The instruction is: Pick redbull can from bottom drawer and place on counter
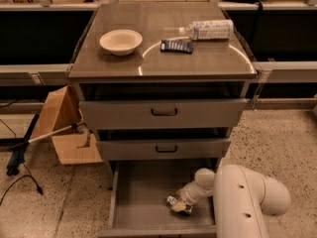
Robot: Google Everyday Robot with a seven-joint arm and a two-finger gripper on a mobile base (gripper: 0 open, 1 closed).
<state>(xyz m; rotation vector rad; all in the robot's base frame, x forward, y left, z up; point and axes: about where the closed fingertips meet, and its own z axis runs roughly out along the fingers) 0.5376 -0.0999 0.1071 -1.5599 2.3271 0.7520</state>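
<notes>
The bottom drawer (138, 192) is pulled open below two shut drawers with black handles. The redbull can (173, 202), small and shiny, lies on its grey floor near the front right. My gripper (179, 206) reaches down into the drawer from the white arm at lower right and sits right at the can. The counter (163, 58) is the glossy top of the cabinet above.
On the counter stand a cream bowl (120, 41), a dark blue packet (177, 45) and a clear plastic bottle (207, 29) lying on its side. A cardboard box (64, 128) and a long-handled tool (39, 139) sit on the floor at left.
</notes>
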